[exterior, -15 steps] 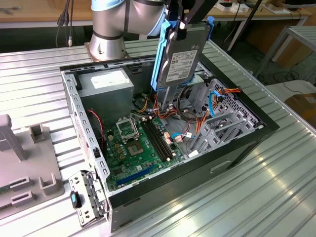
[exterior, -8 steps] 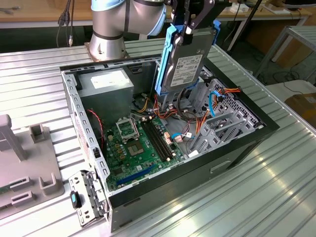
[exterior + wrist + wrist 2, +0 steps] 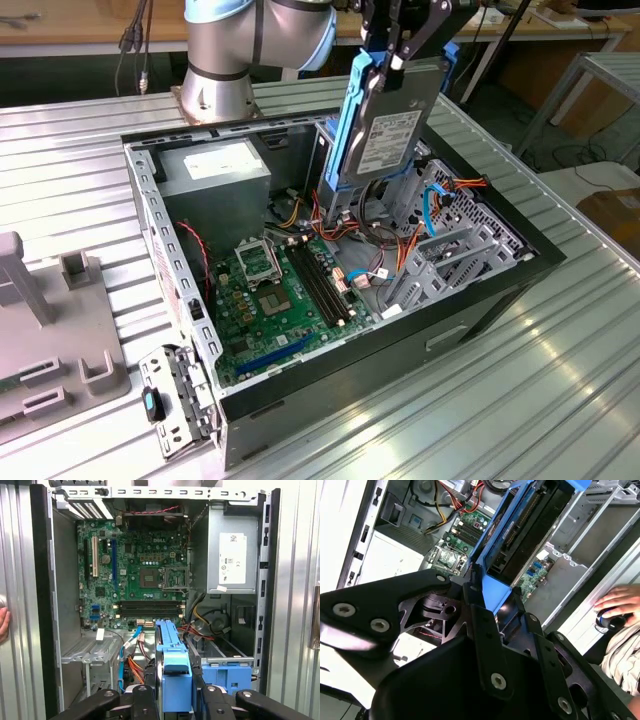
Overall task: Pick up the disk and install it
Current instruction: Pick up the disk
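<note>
Hanging upright over the open computer case [image 3: 330, 375], the disk [image 3: 392, 125] is clamped at its upper end between the fingers of the gripper [image 3: 396, 52], which press in on its two broad faces. Its lower end is near the grey drive cage [image 3: 455, 235], between that and the power-supply box [image 3: 215, 170]. The green motherboard [image 3: 265, 295] lies on the case floor. In the second wrist view a person's hand [image 3: 620, 602] rests outside the case.

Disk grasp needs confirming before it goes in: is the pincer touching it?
Touching. The exterior view shows the pincer clamped on the top of the disk, held upright above the case.
</note>
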